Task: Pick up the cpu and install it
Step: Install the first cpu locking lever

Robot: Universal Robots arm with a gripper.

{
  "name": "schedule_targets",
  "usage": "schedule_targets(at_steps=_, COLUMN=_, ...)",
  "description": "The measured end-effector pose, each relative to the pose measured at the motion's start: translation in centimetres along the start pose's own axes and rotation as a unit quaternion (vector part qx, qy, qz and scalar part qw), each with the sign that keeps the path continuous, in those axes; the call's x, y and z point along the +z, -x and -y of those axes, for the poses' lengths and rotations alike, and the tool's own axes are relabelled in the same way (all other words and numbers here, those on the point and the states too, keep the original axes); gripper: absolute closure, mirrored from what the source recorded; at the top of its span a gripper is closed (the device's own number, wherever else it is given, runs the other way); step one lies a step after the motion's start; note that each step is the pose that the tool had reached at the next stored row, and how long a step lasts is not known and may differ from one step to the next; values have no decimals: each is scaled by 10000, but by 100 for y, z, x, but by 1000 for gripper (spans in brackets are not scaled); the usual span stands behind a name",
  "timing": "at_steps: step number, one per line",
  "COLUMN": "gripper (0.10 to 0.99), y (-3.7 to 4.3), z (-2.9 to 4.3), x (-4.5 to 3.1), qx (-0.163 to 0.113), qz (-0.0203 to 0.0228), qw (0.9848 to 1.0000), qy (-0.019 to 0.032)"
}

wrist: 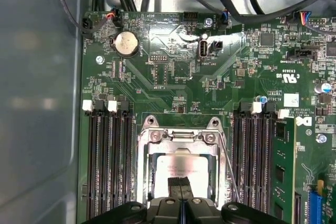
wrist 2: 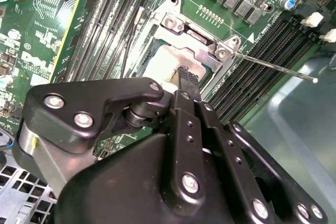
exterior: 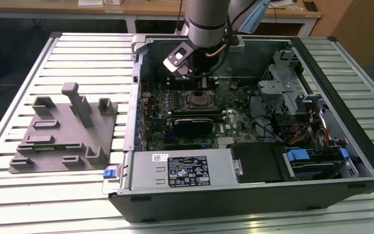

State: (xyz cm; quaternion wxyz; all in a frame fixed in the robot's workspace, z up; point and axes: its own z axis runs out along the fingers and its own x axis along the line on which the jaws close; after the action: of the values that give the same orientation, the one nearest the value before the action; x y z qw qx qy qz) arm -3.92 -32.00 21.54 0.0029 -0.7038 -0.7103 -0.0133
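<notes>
Over the open computer case [exterior: 239,195] on the slatted table [exterior: 44,204], in the exterior view, the arm [exterior: 206,19] is reaching almost straight down. Its gripper [exterior: 198,87] is hanging just above the socket frame [exterior: 200,100], probably so the fingers meet the board squarely. The grey tray [exterior: 64,141] is sitting well apart, toward the exterior view's left. In the second wrist view, the cpu [wrist 2: 160,64] is lying flat inside the socket frame, its silvery top facing up, which looks like a seated position rather than a carried one. The thin lever [wrist 2: 273,67] is sticking out free beside the frame, apparently unlatched so that nothing is clamping the chip. In the first wrist view, the fingertips [wrist: 174,184] are pressing together into 1 narrow black tip with no visible gap, and they are gripping nothing. The tip is resting on or just above the cpu's top plate near one edge; I cannot tell whether it is touching. Memory slots [wrist: 110,161] are flanking the socket on 2 sides.
</notes>
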Motion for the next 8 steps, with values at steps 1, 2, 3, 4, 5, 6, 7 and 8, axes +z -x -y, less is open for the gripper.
schedule_targets(at_steps=1, gripper=980, y=0, z=0, x=-7, qx=0, qz=-1, qw=10000, qy=1)
schedule_targets(at_steps=2, gripper=980, y=0, z=0, x=-15, qx=0, qz=-2, qw=10000, qy=1)
schedule_targets(at_steps=3, gripper=980, y=-1, z=0, x=-25, qx=0, qz=-1, qw=10000, qy=1)
schedule_targets(at_steps=4, gripper=980, y=-1, z=0, x=-38, qx=0, qz=-1, qw=10000, qy=1)
schedule_targets(at_steps=5, gripper=980, y=-1, z=-1, x=-53, qx=0, qz=-2, qw=10000, qy=1)
schedule_targets(at_steps=6, gripper=980, y=-2, z=-1, x=-73, qx=0, qz=-1, qw=10000, qy=1)
schedule_targets(at_steps=7, gripper=980, y=-2, z=-1, x=-94, qx=0, qz=-2, qw=10000, qy=1)
schedule_targets(at_steps=8, gripper=980, y=-3, z=-2, x=-119, qx=0, qz=-4, qw=10000, qy=1)
